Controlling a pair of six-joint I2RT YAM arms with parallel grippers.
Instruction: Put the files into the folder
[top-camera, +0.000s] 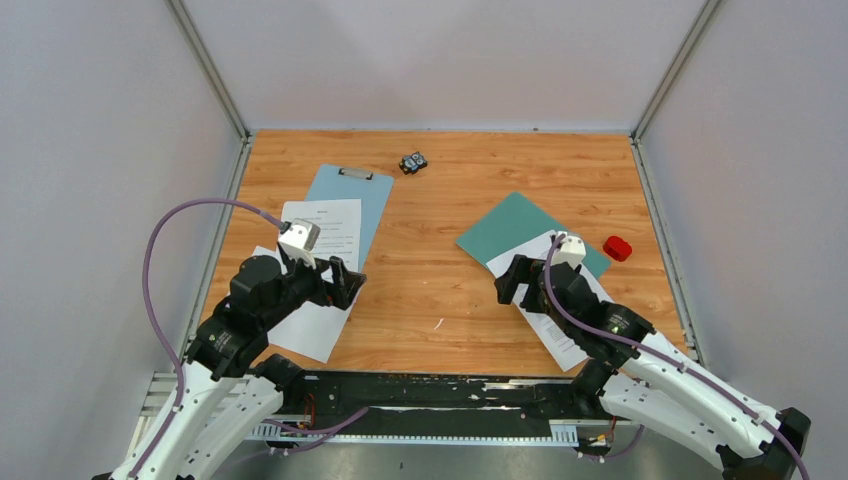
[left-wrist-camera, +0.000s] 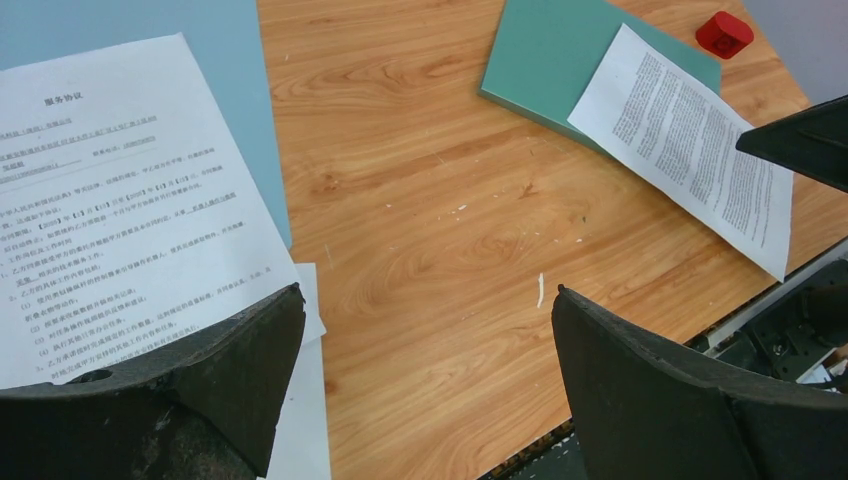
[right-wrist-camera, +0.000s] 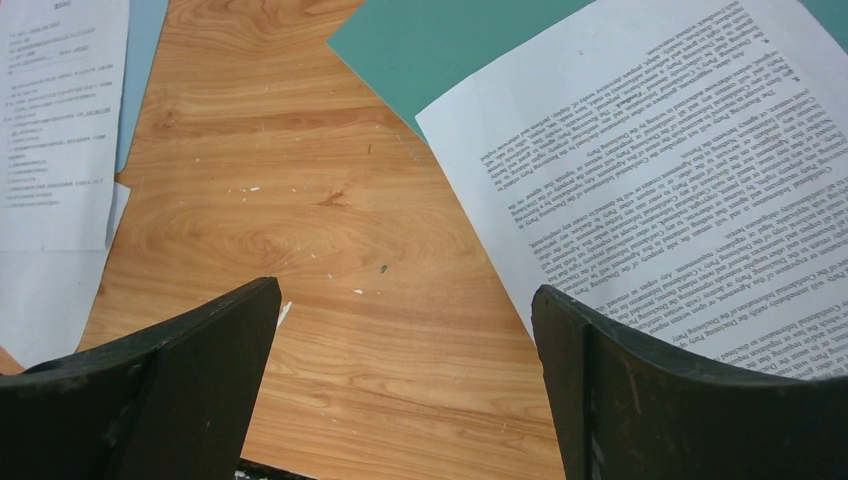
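Observation:
The teal-green folder (top-camera: 512, 228) lies flat at the right; it also shows in the left wrist view (left-wrist-camera: 560, 60) and the right wrist view (right-wrist-camera: 450, 50). One printed file (top-camera: 533, 252) lies with its far part on the folder's near corner (left-wrist-camera: 690, 140) (right-wrist-camera: 660, 170). A second file (top-camera: 330, 225) lies on the pale blue clipboard (top-camera: 355, 195) (left-wrist-camera: 130, 200). A third sheet (top-camera: 315, 325) lies below it. My left gripper (top-camera: 345, 282) (left-wrist-camera: 428, 292) is open and empty over the second file's near right edge. My right gripper (top-camera: 508, 280) (right-wrist-camera: 405, 290) is open and empty above the first file's left edge.
A small red object (top-camera: 617, 248) sits right of the folder. A small black and blue object (top-camera: 413, 162) lies at the back centre. Metal rails and grey walls bound the wooden table (top-camera: 430, 290).

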